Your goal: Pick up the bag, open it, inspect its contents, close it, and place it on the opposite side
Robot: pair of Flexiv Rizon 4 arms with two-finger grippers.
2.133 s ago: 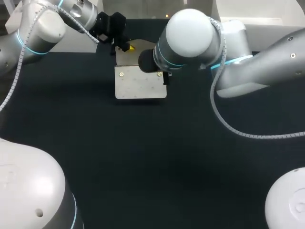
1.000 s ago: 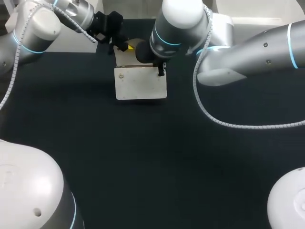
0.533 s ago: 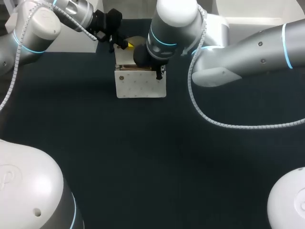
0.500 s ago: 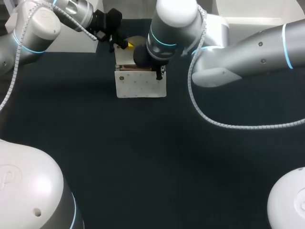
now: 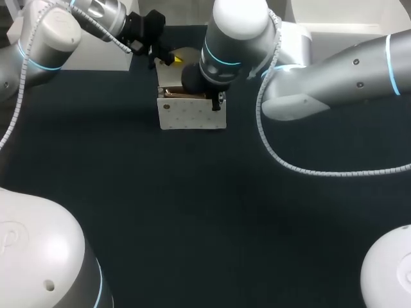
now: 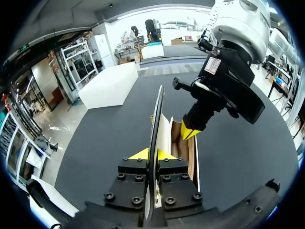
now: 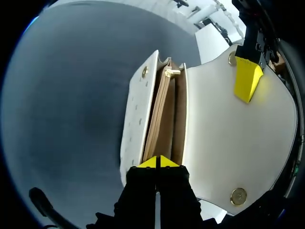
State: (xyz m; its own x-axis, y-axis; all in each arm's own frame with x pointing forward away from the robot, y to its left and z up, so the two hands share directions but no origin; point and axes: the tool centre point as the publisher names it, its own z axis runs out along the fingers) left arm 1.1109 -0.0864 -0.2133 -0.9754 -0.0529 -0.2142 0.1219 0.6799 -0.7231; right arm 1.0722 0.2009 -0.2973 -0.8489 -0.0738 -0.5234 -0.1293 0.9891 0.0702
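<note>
Found white bag (image 5: 192,115) upright on dark surface (image 5: 192,212), near its far edge, mouth open onto tan interior. Pinched the bag's raised flap (image 7: 228,138) edge-on with left tool (image 6: 152,153), yellow tips on either face. Held right tool (image 7: 157,161) pressed together, tips over the open mouth, between front wall and flap.

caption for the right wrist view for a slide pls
Right gripper at the mouth of the open white bag, left gripper holding its flap back.
</note>
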